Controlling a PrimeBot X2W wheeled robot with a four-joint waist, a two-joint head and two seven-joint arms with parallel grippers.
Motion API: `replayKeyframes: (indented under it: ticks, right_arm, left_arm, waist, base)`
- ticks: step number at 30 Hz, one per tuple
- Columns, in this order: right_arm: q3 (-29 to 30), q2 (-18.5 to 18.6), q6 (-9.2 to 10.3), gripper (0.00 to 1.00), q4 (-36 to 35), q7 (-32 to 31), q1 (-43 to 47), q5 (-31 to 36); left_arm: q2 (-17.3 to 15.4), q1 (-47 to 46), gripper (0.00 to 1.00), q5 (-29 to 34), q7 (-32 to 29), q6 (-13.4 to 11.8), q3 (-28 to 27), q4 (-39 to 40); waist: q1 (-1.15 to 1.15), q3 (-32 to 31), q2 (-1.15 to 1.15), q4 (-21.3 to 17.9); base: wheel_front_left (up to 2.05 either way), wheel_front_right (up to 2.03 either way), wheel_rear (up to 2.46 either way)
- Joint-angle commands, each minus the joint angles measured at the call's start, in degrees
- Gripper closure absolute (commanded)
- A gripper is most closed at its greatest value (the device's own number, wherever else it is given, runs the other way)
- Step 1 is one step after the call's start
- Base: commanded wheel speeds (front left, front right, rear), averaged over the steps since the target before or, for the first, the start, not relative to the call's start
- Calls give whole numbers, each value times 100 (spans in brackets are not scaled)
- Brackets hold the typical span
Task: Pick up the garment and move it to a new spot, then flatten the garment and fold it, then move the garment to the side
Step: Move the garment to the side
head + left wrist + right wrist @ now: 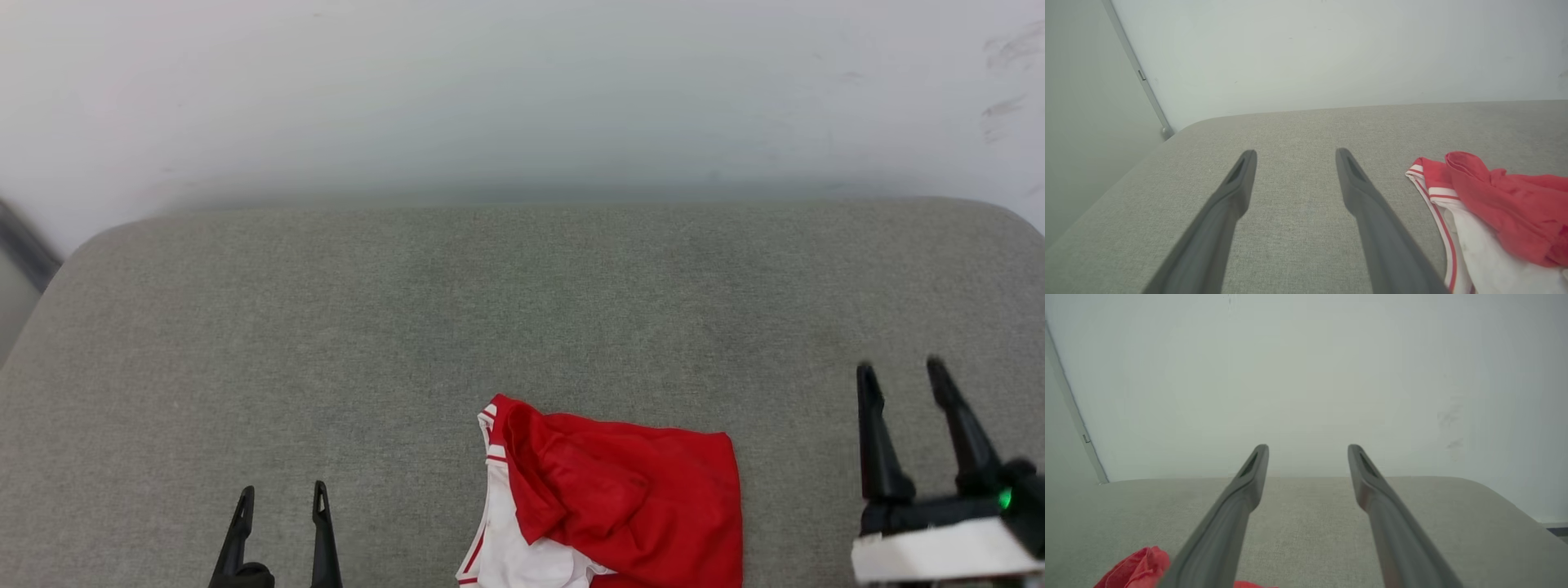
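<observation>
Head view: jersey (620, 498) lay bunched at the near edge of the grey cushion (522, 310), red body rumpled over white trim, neither flat nor folded. That fits either waiting for a lift or just dropped somewhere new. Left gripper (283, 487) and right gripper (900, 367) flanked it, both spread wide and empty, likely staged for two-handed cloth work. White wall (522, 98) stood behind.

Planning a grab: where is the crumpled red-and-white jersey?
The red-and-white jersey lies bunched at the grey cushion's near edge in the head view, between left gripper and right gripper.
</observation>
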State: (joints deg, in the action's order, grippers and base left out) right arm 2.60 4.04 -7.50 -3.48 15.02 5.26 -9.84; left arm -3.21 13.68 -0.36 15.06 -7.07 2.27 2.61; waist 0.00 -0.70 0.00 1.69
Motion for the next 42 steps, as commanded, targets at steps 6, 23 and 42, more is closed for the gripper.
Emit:
replayKeyframes:
  ticks: [6, 23, 42]
  right_arm:
    - [-485, 779, 2, 0, 187, -417, -1032, -194]
    - [-1438, 2452, 2, 0, 997, -6118, -1712, -4363]
    - [-2176, 1563, 7, 0, 2288, -6389, -1891, -4886]
  left_arm:
    - [-6, -72, 0, -29, 15, 28, 28, -37]
    - [17, -393, 0, -76, 15, 30, 164, -37]
    - [32, -979, 0, -94, 15, 106, 334, -123]
  waist:
    - [0, 39, 0, -3]
    - [0, 457, 0, 125]
    - [0, 1263, 0, 602]
  base:
    - [0, 0, 0]
    - [0, 0, 0]
    - [0, 0, 0]
